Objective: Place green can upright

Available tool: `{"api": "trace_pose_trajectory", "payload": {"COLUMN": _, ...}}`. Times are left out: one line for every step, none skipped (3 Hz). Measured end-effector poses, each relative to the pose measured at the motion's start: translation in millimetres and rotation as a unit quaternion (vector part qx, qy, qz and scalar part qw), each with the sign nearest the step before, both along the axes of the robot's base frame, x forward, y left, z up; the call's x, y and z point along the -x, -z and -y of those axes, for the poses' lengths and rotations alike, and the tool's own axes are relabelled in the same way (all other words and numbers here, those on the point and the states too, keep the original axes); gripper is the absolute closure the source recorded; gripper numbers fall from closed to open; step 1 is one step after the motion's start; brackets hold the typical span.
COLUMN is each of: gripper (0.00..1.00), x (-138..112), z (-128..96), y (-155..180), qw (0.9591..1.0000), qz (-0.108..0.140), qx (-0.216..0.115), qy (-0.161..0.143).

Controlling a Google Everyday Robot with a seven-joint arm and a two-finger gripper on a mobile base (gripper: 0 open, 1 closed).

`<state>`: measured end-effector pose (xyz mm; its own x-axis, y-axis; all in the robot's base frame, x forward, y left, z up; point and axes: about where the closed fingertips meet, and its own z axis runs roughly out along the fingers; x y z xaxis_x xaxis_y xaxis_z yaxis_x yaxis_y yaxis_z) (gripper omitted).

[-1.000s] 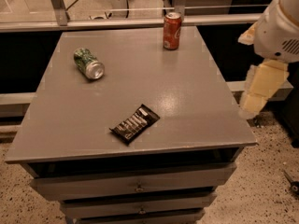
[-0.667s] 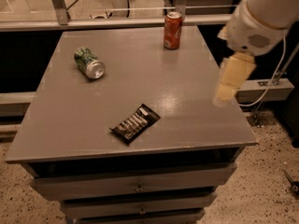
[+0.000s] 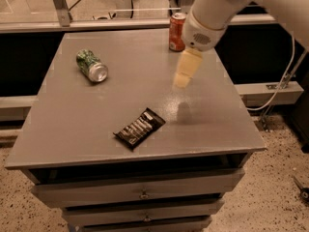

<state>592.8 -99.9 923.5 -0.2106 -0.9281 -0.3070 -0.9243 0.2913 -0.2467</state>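
One green can (image 3: 91, 65) lies sideways near the table's (image 3: 72, 129) left edge; tool (image 3: 183, 76) hangs right-of-centre, state unclear.

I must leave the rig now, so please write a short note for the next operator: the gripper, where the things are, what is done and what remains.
Gripper: hovers above the table, right of centre, in front of the upright red soda can. It does not hold the green can.
Green can: lies on its side at the back left of the table, well apart from the gripper.
Dark snack bar: lies flat near the front edge.
Done: nothing yet.
Left: reach across to the green can, grasp it and stand it upright.
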Motion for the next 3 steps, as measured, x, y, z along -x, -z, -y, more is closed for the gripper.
{"api": "trace_pose_trajectory", "payload": {"gripper": 0.0, "x": -46, "z": -36, "y": 15, "qw": 0.9999, "qz": -0.002, "qx": -0.011, "qy": 0.009}}
{"api": "trace_pose_trajectory", "payload": {"gripper": 0.0, "x": -82, "z": -75, "y": 20, "qw": 0.9991, "qz": -0.021, "qx": -0.034, "qy": 0.015}}
{"api": "trace_pose_trajectory", "payload": {"gripper": 0.0, "x": -101, "z": -116, "y": 17, "qw": 0.9977, "qz": -0.038, "qx": -0.054, "qy": 0.013}}
